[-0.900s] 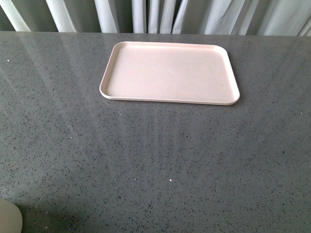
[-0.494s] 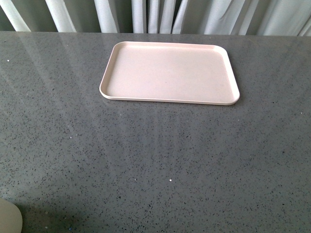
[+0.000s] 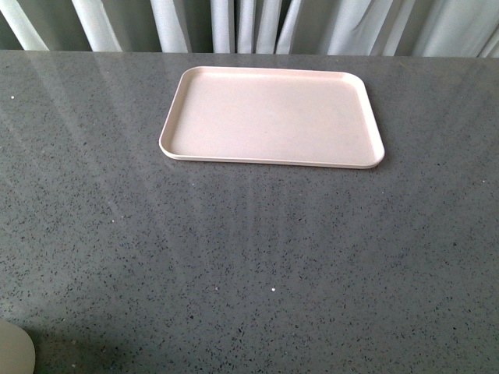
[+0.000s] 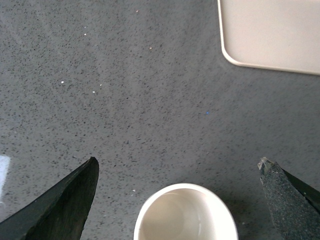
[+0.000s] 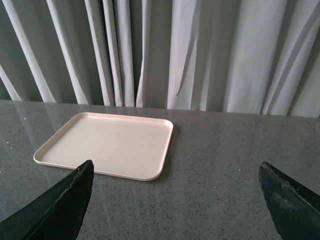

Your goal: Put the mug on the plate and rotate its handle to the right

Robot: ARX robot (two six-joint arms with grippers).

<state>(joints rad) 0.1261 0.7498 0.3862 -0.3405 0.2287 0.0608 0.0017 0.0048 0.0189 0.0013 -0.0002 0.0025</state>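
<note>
Both jaws of the left gripper gape wide, flanking the mug at bottom centre; lower squarely before closing.

Plate is pale pink, mug cream, table grey (dark-speckled).

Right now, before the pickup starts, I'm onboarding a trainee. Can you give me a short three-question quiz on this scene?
1. Choose one. The mug stands: A) on the plate; B) on the table, between the fingers of the left gripper; C) tipped on its side.
2. True or false: something already lies on the plate.
3. One word: is the right gripper open or shut?

Key: 1 B; 2 false; 3 open.
</note>
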